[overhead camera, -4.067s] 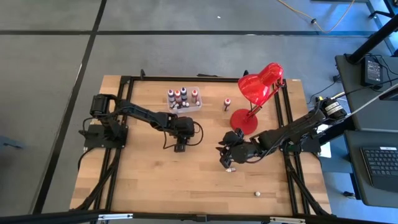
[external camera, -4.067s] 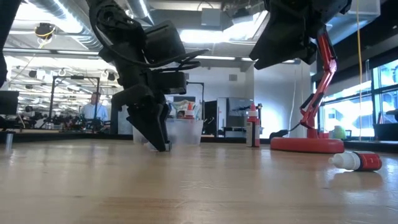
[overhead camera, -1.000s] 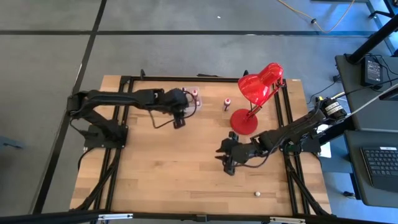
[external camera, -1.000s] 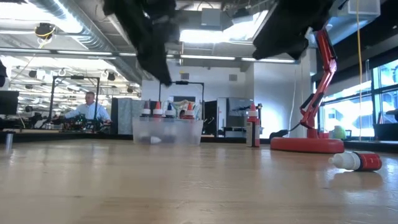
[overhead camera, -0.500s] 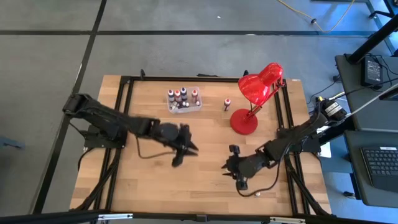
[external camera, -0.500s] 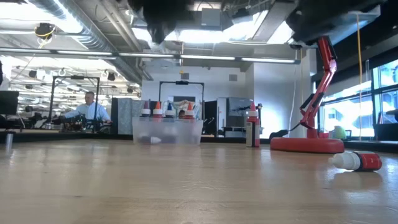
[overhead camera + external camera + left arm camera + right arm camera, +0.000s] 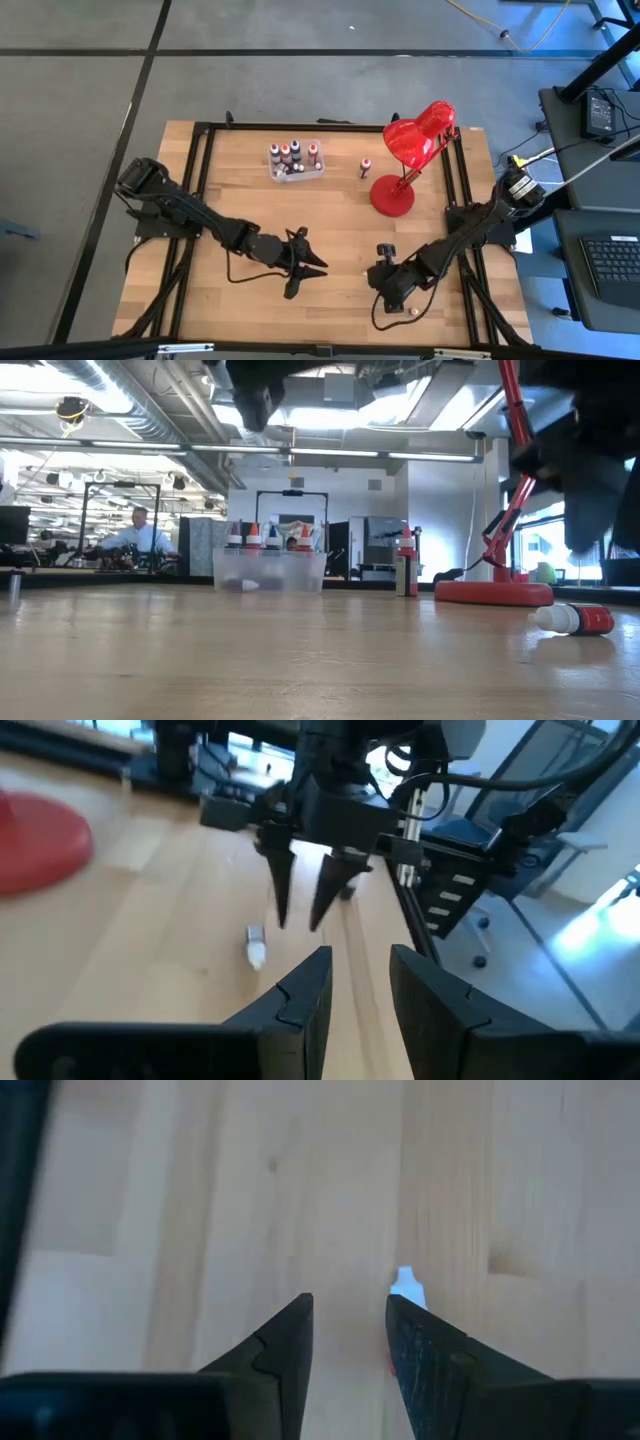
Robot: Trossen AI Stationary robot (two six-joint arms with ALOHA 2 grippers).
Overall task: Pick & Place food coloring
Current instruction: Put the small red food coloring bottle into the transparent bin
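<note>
Right gripper (image 7: 392, 300) hangs jaws apart over the fallen food coloring bottle (image 7: 411, 312), well in front of the red lamp (image 7: 410, 150), lining up a grab. Left gripper (image 7: 305, 265) waits nearby, partly open.

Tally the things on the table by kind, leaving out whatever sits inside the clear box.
Food coloring bottles: 3 (two upright bottles, lying bottle)
Red desk lamp: 1
Clear plastic box: 1
Total: 5
</note>
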